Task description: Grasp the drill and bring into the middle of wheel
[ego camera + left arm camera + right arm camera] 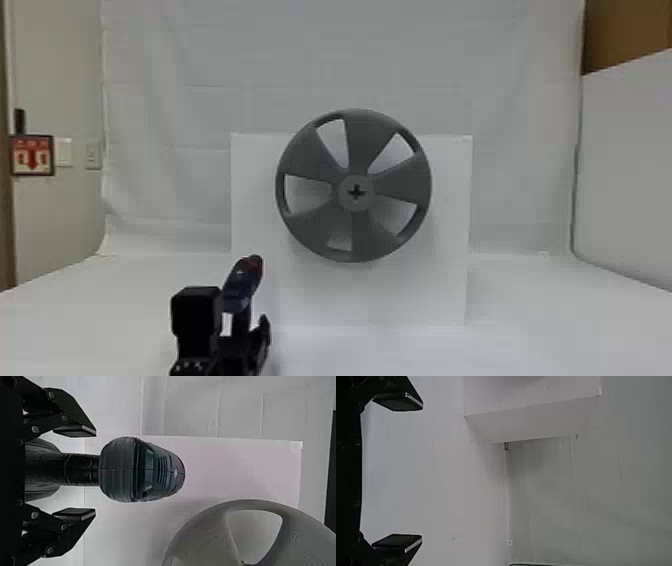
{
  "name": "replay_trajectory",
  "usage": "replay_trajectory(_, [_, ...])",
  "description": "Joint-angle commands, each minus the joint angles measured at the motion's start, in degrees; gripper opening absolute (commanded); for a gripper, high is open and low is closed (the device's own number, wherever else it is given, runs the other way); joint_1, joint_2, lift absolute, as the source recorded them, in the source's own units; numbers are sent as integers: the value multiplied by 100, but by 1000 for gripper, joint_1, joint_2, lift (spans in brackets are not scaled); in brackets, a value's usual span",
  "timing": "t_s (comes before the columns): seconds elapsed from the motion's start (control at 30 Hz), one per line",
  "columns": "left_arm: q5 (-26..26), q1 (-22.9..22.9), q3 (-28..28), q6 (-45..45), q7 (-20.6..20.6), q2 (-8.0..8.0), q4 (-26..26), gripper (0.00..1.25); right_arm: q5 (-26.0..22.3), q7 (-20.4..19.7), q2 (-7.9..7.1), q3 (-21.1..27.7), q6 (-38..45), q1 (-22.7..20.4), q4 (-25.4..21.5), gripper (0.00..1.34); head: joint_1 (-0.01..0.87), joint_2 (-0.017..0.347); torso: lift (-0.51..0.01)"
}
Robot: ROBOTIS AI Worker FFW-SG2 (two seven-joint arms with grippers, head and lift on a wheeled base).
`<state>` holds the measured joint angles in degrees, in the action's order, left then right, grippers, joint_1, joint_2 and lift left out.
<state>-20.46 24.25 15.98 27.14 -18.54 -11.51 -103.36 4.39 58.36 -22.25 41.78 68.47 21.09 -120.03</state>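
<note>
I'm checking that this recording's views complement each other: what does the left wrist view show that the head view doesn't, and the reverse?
Left wrist view: the left gripper's spread fingers, with the drill's handle seen between them, and the drill's vents.
Head view: the wheel's cross-shaped slot and a red sign at the left.
Both: drill, wheel, white board.
</note>
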Motion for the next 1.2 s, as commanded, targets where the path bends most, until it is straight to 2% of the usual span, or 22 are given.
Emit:
replay_trajectory(0.0, [-28,-17,2,-51,0,0,0,750,0,0,-8,-4,0,0,-3,1209,54,31,-403])
replay_trajectory(0.23, [-1,-35,-16,-104,105,0,0,804,0,0,-25,-12,0,0,6,1209,54,31,-403])
replay_trajectory(0.27, [25,-35,-25,-112,141,0,0,835,0,0,-25,-12,0,0,-3,1209,54,31,-403])
replay_trajectory(0.43, [69,-79,-51,-262,220,0,0,1154,0,0,-34,-12,0,9,-3,1209,54,31,-403])
replay_trajectory(0.47, [69,-87,-60,-271,246,0,0,1177,0,0,-43,-12,0,0,-3,1209,54,31,-403])
replay_trajectory(0.77, [95,-158,-200,-411,519,9,-18,1161,-9,0,-43,-12,0,0,-3,1209,54,31,-403])
replay_trajectory(1.0, [262,-325,-824,-411,1740,88,-123,1161,-26,0,-34,5,0,-17,-3,1209,54,31,-403])
replay_trajectory(1.17, [508,-351,-1290,-306,2839,88,-176,1161,-70,0,-34,40,0,-44,-3,1209,54,31,-403])
